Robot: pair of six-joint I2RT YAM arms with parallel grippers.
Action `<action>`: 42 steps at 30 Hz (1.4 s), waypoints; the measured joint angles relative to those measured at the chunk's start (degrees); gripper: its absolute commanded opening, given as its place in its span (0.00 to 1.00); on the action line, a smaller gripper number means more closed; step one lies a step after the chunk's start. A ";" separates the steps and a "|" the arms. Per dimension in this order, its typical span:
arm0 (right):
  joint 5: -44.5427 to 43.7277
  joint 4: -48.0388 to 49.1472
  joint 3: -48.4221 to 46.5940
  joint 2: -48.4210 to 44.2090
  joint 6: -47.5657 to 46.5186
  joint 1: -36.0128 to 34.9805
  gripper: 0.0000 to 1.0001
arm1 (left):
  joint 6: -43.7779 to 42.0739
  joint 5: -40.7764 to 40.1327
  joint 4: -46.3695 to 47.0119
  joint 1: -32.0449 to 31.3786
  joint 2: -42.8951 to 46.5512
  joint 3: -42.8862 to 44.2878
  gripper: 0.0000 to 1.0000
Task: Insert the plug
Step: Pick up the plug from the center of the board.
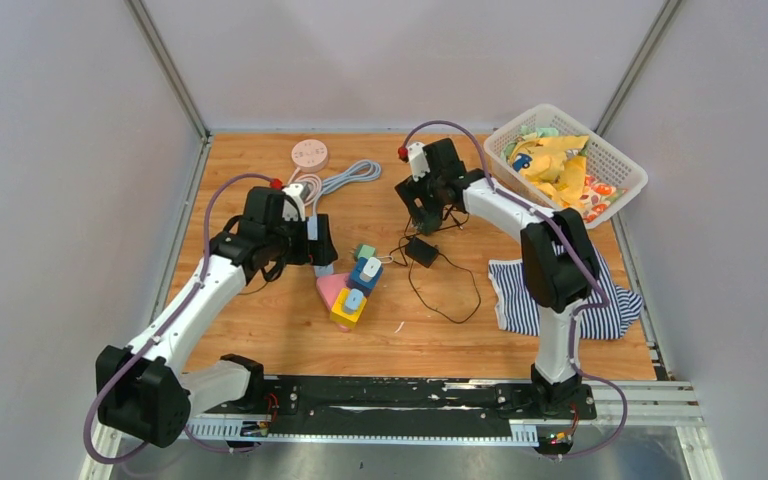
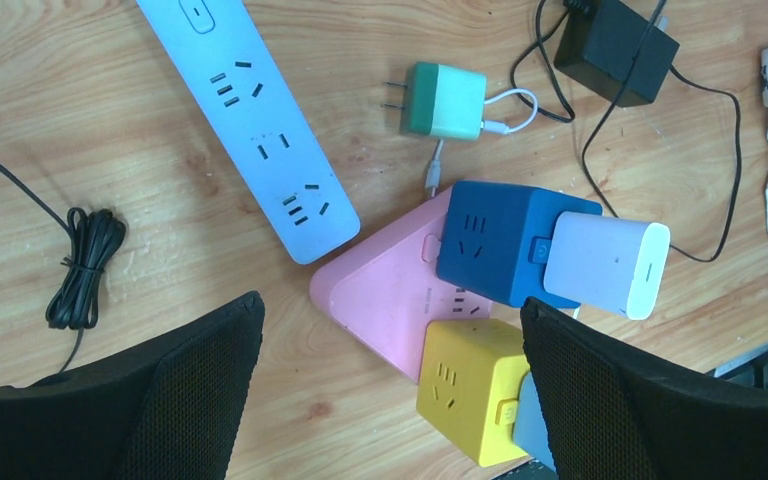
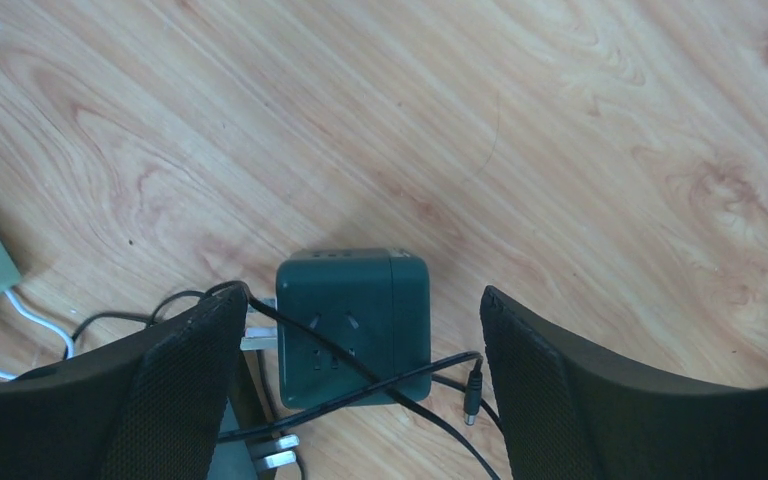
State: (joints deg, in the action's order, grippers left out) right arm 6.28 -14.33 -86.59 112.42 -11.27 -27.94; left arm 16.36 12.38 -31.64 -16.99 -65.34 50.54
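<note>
**Both grippers spread wide, plug lying loose on the table**

Only the overhead view is showing the white basket (image 1: 605, 145) at the far right corner. It is holding crumpled yellow cloth (image 1: 560, 160) and other coloured bits too small to name.

The left wrist view is giving the detail near the left arm. The green charger plug (image 2: 445, 100) is lying flat on the wood with its prongs bare, between the white power strip (image 2: 260, 130) and the black adapter (image 2: 615, 45). It is lying near the blue cube socket (image 2: 500, 240), which is carrying a white adapter (image 2: 605, 265).

The right wrist view is showing a dark green cube socket (image 3: 353, 325), with black cables (image 3: 400, 375) draping across it.

The left gripper (image 2: 392, 310) is hanging over the pink triangular socket (image 2: 380, 300), fingers spread and gripping nothing. The right gripper (image 3: 360, 295) is pointing down with its fingers apart on either side of the dark green cube, clear of it.
</note>
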 measured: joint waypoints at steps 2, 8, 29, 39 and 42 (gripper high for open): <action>-0.22 -1.05 0.00 0.46 -0.76 0.00 0.86 | -0.15 0.04 0.11 0.00 0.90 -0.35 1.00; 0.81 -2.91 -0.04 1.46 -2.47 0.00 0.82 | -0.74 2.58 0.24 0.17 0.79 -1.46 1.00; 1.75 -0.79 5.35 -0.70 -8.98 -0.63 0.34 | 0.24 9.92 2.34 1.18 0.81 -2.78 0.99; 2.34 13.88 20.06 -16.15 -16.13 -6.34 0.32 | 3.21 11.78 4.17 1.18 2.14 -1.36 0.97; 5.33 19.39 24.98 -21.07 -19.91 -7.91 0.32 | 3.17 13.05 4.63 1.20 2.01 0.85 0.96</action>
State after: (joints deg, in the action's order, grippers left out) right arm 11.62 5.06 -61.60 91.35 -31.18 -35.86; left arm 19.53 25.43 -27.00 -15.79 -63.33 51.40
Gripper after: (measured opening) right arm 0.646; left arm 0.970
